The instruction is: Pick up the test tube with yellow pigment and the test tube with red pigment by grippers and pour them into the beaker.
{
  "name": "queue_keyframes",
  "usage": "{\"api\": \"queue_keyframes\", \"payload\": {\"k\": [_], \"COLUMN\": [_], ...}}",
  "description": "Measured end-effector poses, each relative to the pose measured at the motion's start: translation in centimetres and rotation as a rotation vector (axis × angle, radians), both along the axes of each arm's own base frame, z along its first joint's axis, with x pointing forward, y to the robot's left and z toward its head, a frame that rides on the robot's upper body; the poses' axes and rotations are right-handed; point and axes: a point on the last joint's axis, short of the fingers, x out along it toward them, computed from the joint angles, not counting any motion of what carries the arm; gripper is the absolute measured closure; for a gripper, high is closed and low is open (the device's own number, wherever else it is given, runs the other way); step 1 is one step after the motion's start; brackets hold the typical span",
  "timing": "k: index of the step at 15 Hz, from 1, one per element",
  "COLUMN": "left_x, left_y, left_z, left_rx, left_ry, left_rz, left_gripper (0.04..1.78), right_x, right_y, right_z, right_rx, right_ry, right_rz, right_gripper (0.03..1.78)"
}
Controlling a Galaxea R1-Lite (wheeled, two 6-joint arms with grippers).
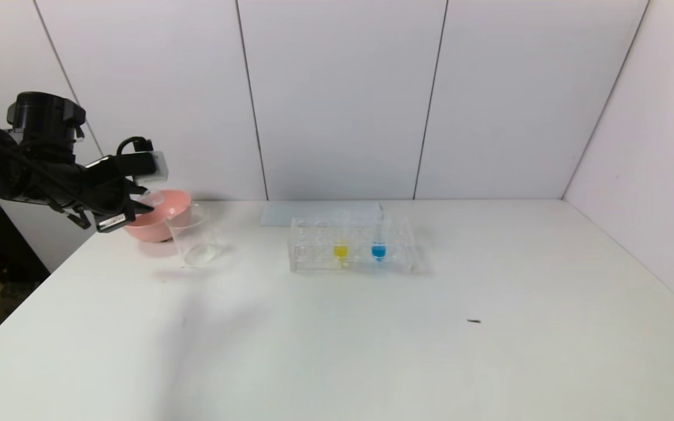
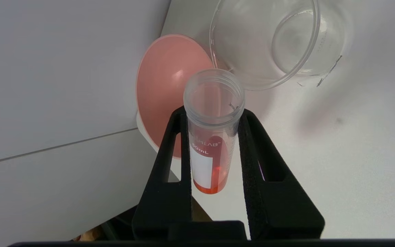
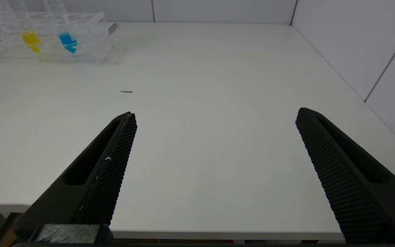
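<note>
My left gripper (image 1: 138,202) (image 2: 213,115) is shut on the red-pigment test tube (image 2: 211,137). It holds the tube tilted, above the table's far left, with its open mouth near the beaker's rim. Red-orange liquid sits in the tube's round bottom. The clear beaker (image 1: 192,234) (image 2: 269,41) stands in front of the pink bowl and looks empty. The yellow-pigment test tube (image 1: 341,248) (image 3: 29,34) stands in the clear rack (image 1: 313,251) at mid-table. My right gripper (image 3: 214,116) is open and empty over the table's near edge; it does not show in the head view.
A pink bowl (image 1: 167,207) (image 2: 163,85) sits behind the beaker by the back wall. A blue-liquid tube (image 1: 378,248) (image 3: 66,37) stands in the rack beside the yellow one. A flat pale sheet (image 1: 290,213) lies behind the rack. A small dark speck (image 1: 474,321) lies right of centre.
</note>
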Motion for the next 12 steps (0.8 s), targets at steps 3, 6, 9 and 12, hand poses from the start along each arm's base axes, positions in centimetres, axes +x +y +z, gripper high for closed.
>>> {"api": "queue_keyframes", "payload": {"k": [3, 6, 9, 12], "left_x": [-0.06, -0.15, -0.19, -0.15], "left_y": [-0.02, -0.17, -0.28, -0.28], "left_z": [0.06, 0.22, 0.27, 0.29], "left_rx": [0.004, 0.009, 0.011, 0.014], "left_ry": [0.019, 0.04, 0.057, 0.055], "left_rz": [-0.005, -0.013, -0.02, -0.022], "left_gripper": [1.38, 1.38, 1.38, 1.38], "right_x": [0.0, 0.0, 0.0, 0.0], "right_y": [0.0, 0.0, 0.0, 0.0], "right_z": [0.0, 0.0, 0.0, 0.0], "right_rx": [0.0, 0.0, 0.0, 0.0], "right_ry": [0.0, 0.0, 0.0, 0.0], "right_rz": [0.0, 0.0, 0.0, 0.0], "right_gripper": [0.11, 0.11, 0.11, 0.11]}}
